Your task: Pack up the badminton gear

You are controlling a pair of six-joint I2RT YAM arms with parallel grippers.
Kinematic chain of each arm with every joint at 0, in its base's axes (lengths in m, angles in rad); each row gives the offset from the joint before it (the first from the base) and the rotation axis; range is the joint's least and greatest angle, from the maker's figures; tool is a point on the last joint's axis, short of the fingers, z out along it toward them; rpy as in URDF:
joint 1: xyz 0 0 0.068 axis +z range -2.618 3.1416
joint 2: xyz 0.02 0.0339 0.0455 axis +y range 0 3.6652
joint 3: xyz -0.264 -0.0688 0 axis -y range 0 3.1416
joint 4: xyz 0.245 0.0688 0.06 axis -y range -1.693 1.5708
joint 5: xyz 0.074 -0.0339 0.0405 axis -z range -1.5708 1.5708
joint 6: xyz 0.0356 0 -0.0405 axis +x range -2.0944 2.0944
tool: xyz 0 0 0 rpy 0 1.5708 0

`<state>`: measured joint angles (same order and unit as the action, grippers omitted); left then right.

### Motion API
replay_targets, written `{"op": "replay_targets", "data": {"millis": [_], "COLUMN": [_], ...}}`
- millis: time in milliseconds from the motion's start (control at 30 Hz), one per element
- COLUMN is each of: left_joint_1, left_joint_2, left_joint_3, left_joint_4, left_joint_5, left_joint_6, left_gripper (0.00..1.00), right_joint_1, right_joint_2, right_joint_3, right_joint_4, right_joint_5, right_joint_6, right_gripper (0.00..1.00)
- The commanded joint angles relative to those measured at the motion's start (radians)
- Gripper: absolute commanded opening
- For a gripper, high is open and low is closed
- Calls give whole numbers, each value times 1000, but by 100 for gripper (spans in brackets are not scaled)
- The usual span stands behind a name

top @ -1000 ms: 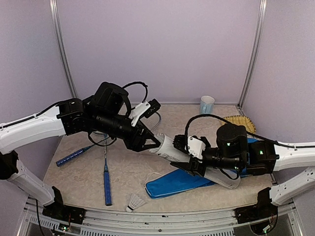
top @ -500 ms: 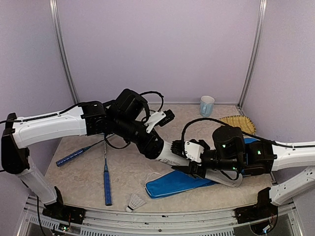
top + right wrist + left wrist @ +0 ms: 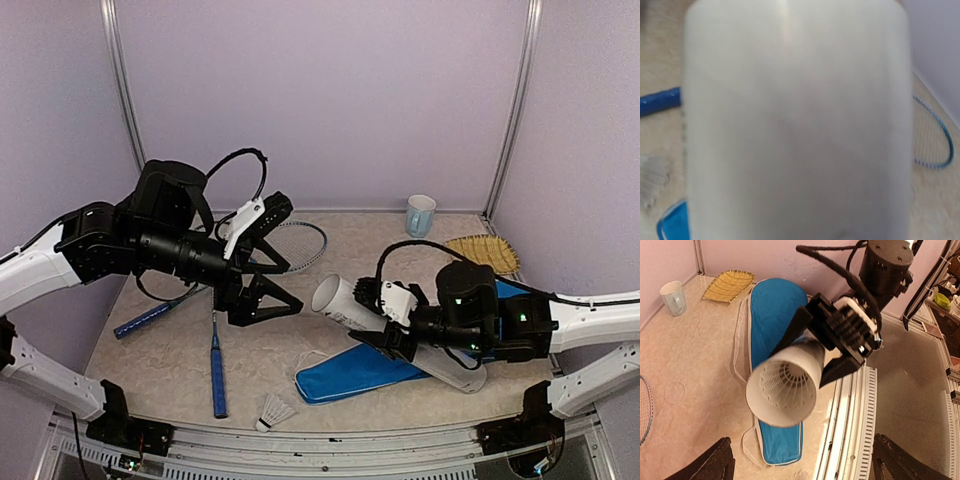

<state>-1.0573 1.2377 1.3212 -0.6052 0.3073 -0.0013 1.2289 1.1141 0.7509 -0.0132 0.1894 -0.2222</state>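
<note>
Tube (image 3: 348, 303) first: your right claw (image 3: 388, 322) is clenched round its middle, holding it tilted with the open mouth raised toward the left arm and the lower end down over the blue cover (image 3: 350, 372), which lies flat on the table beneath the tube. Your left claw (image 3: 288, 288) is released, fingers spread wide, level with the tube's mouth and apart from it, gripping nothing. Only the left wrist view looks straight down the tube, and there you see a white shuttlecock (image 3: 785, 384) sitting inside; from overhead you get just the white rim. The right wrist view is almost all blurred tube wall, so you cannot read the grip from it. A second shuttlecock (image 3: 275, 410) lies on the table nearer you than the tube's mouth. The rackets lie past that mouth on the left arm's side: one blue handle (image 3: 217, 375) points toward the near edge, the other handle (image 3: 150, 318) angles away, and a strung head (image 3: 305, 240) shows behind the left claw, whose arm hides the shafts. Behind the tube, toward the back wall, sit the pale blue mug (image 3: 420, 213) and the straw tray (image 3: 487, 250)
</note>
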Motion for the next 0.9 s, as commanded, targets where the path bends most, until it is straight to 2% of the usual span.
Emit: {"op": "replay_targets", "data": {"millis": [0,167,267,433,867], "left_joint_1": [-10,-77,-152,-214,-211], "left_joint_2": [0,72,119,229,521], "left_joint_3": [-91,-162,-173,-178,-116], "left_joint_4": [-133,-237,-245,-243,-300], "left_joint_5": [-17,-114,-125,-145,-249], "left_joint_6": [23,10,43,111,209], "left_gripper": [93,86,83,82,77], "right_joint_1": [-47,-132,-193,-259,-309], "right_joint_2": [-51,-85,-95,-98,-162], "right_joint_3": [-10,-29,-38,-42,-70], "right_joint_4": [-13,-50,-66,-94,-76], "right_joint_5": [29,2,-32,-59,-117], "right_joint_6": [92,181,225,281,317], "right_gripper": [29,29,29,28,29]}}
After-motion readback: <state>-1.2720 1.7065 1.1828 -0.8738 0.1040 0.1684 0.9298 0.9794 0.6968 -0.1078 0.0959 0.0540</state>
